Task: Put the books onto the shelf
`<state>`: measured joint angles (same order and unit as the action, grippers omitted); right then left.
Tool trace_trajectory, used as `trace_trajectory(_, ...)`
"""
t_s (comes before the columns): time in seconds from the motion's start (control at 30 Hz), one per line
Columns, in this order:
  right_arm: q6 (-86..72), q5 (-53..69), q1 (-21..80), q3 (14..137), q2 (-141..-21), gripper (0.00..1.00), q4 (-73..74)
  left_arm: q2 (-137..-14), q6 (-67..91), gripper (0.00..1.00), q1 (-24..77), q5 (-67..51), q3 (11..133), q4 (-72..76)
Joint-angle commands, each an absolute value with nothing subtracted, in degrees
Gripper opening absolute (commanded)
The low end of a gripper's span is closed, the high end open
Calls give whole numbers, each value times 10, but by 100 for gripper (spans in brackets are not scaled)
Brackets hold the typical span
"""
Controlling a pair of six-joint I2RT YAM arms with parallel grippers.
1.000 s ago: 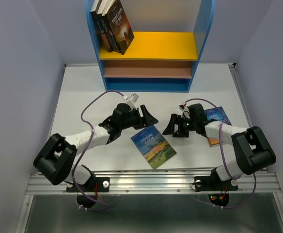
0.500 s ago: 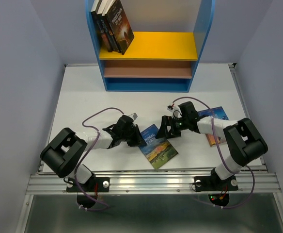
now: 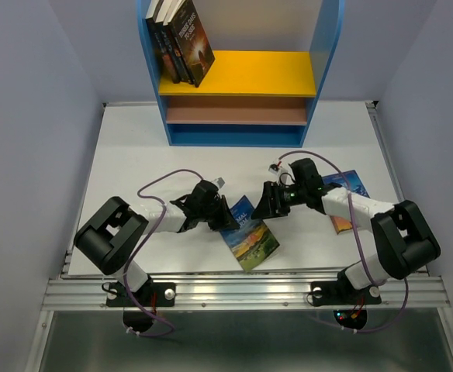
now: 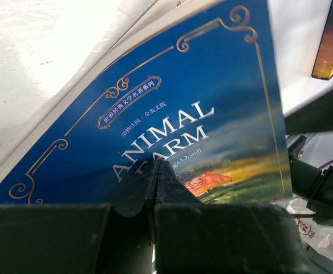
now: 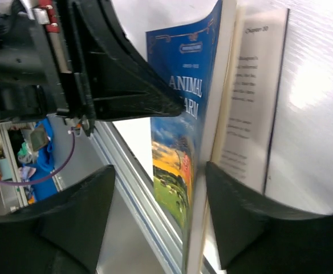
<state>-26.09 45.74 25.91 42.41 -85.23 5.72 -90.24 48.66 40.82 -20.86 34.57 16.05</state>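
Left wrist: the left gripper (image 4: 157, 180) is clenched on the Animal Farm book (image 4: 212, 114) by its cover alone; lifted so, the cover could crease or slip free. Right wrist: the right gripper (image 5: 161, 220) straddles the fanned edge, unclosed. Top external: both arms reach low and inward, the book on the table (image 3: 133, 147), well short of the shelf (image 3: 329, 46).

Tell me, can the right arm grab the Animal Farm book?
Probably yes: the right fingers stand open around the raised edge of the Animal Farm book, and the left fingers, closed against its cover, leave that edge free.
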Motion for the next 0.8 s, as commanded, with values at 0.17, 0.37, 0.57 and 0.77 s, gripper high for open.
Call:
trace_trajectory(0.17,-323,562,272,430,-869,50,-18,-909,486,0,413,-137,323,123)
trace_trajectory(0.37,-291,511,272,443,-911,44,40,-897,490,0,413,-128,322,127)
trace_trajectory(0.57,-261,473,272,454,-936,38,83,-889,497,0,413,-122,319,132)
trace_trajectory(0.77,-264,473,278,462,-962,28,71,-882,506,0,414,-123,312,149)
